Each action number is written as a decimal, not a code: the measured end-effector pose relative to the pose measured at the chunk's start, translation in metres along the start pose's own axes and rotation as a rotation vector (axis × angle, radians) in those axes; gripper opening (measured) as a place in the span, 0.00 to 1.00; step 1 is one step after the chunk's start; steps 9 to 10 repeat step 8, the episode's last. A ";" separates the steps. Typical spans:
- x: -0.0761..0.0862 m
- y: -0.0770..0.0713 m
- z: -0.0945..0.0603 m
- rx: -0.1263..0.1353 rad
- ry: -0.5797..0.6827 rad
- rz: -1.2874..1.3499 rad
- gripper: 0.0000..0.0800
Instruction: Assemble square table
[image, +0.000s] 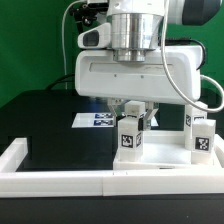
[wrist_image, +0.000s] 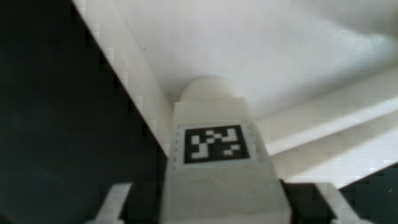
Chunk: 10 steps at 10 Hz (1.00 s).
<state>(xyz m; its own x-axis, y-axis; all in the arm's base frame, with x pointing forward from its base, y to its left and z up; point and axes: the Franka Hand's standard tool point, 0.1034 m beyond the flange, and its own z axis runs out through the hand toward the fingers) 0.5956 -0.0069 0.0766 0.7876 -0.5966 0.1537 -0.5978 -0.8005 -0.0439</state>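
While the pincer (image: 135, 115) grips one tagged leg (image: 130, 137) upright above the white slab (image: 160, 166), a second leg (image: 200, 137) stands on the slab toward the exterior view's right, over the black counter (image: 40, 120).

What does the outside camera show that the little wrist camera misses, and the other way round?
Only the exterior view shows the big white robot arm, a second small white tagged block leg, the flat white marker board and the long white rim.

Only the wrist view shows the jaws from above, closed on either side of the block.

Both show the small white tagged block leg held in the gripper, above the white slab.
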 end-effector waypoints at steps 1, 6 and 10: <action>0.000 0.000 0.000 -0.001 0.000 0.026 0.39; 0.000 0.000 0.000 -0.001 0.000 0.036 0.77; 0.000 0.000 0.000 -0.001 0.000 0.036 0.81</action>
